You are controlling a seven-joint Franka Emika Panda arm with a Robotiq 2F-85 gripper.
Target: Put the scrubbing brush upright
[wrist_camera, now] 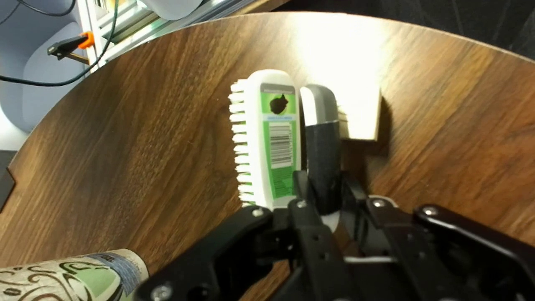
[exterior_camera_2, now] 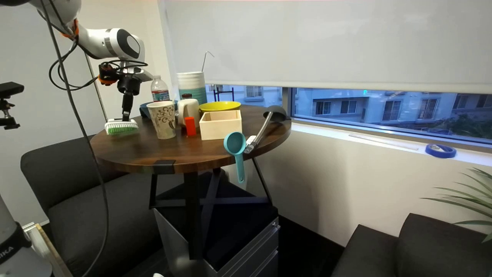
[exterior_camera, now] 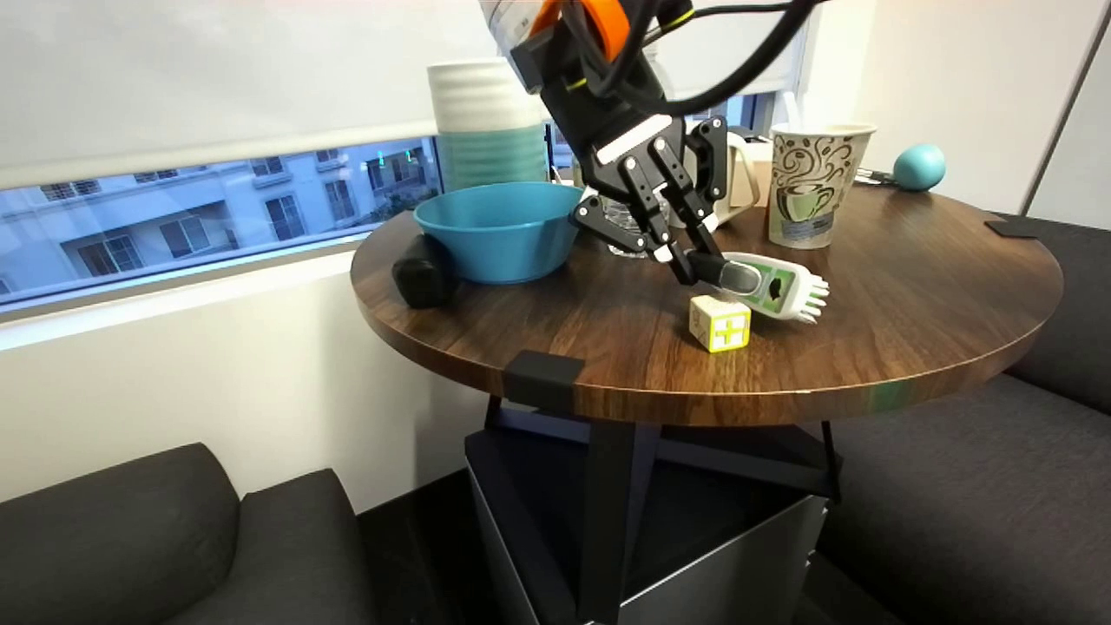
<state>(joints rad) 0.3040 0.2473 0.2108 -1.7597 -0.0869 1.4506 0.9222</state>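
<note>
**woodgrain77:** Wrist view nails the grip tbh. The gripper (wrist_camera: pixel 327 184) is clamped on the dark arched handle (wrist_camera: pixel 321 125) of the scrubbing brush (exterior_camera: pixel 772 286), pinching it from both sides.

**loosebristle:** Yep. It also gets the barcoded green label (wrist_camera: pixel 279 140). Brush is tipped over, white bristles (wrist_camera: pixel 241 144) pointing left there. An exterior view catches those bristles from the front, close to the left edge of the round tabletop (exterior_camera_2: pixel 184 152). Touching the wood or not? Can't tell from any of the three.

**woodgrain77:** And the little pale cube (exterior_camera: pixel 719 324)?

**loosebristle:** In an exterior view it's just beside the brush, between it and the near edge. The wrist view has it too, right by the handle, half washed out by glare. The patterned paper cup (exterior_camera: pixel 820 187) makes it into all three.

**woodgrain77:** Anything that one camera keeps to itself?

**loosebristle:** The red block (exterior_camera_2: pixel 190 126), standing in front of the mug (exterior_camera_2: pixel 193 110) in an exterior view. Same with the handle of the turquoise scoop (exterior_camera_2: pixel 235 143), hanging past the table edge. And an exterior view gets the whole blue bowl (exterior_camera: pixel 503 234), over toward the left edge.
</note>
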